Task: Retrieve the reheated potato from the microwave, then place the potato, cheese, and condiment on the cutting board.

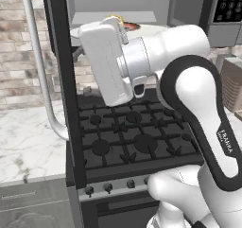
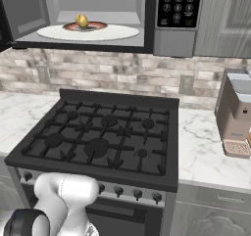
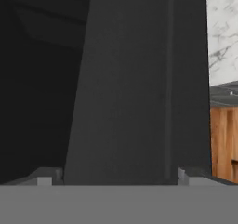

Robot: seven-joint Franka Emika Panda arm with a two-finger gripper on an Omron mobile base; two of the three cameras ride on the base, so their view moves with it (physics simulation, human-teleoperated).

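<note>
With its gripper (image 3: 116, 179) sitting spread and empty close against the swung-open door (image 1: 64, 80) of the microwave (image 2: 98, 14), the arm is judged to be starting the retrieval, needing next to reach past it to the potato (image 2: 81, 20) resting on the turntable plate (image 2: 88, 32) inside.

potato (image 2: 81, 20) smooth, slightly glossy; microwave (image 2: 177, 14) matt dark casing, handle (image 1: 38, 64) polished metal; stove grates (image 2: 105, 134) matt black; counter (image 2: 203, 144) marble-patterned.
</note>
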